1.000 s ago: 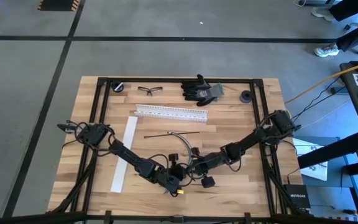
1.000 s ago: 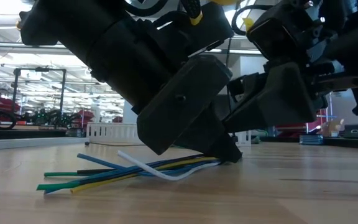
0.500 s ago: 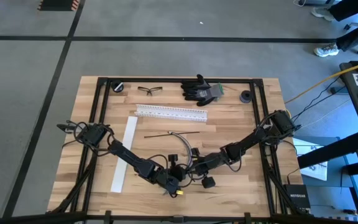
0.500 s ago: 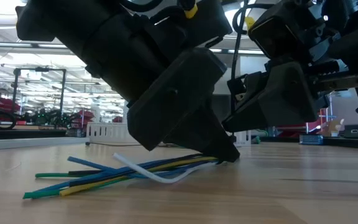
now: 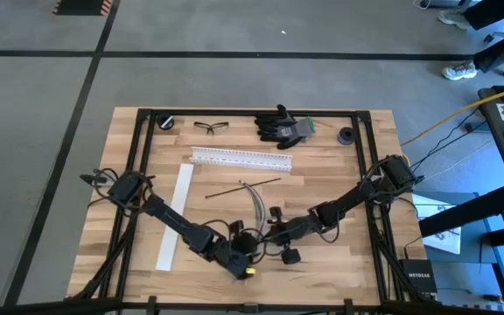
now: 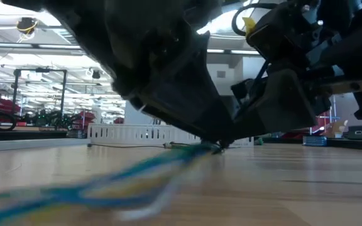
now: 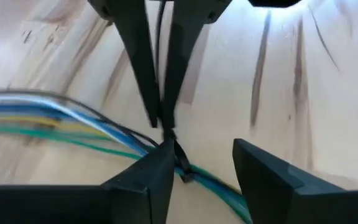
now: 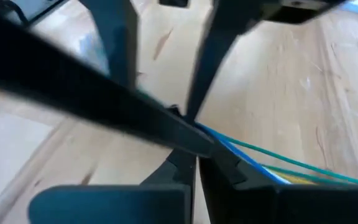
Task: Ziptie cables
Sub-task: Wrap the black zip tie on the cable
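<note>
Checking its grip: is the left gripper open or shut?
Open: left wrist view shows the left gripper with a gap between its fingers.

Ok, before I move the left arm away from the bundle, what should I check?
1. Right gripper shut on the tie's tail: ok, its fingers meet just above the bundle.
2. Left gripper open: ok, its fingers stand apart, over the bundle.
3. Strands gathered: ok at the grip; farther out they fan apart.
4. Tie closed round the bundle: cannot tell; only a small dark knot shows at the grip.
5. White slotted rail out of both arms' way: ok, it lies well apart from both grippers.
</note>
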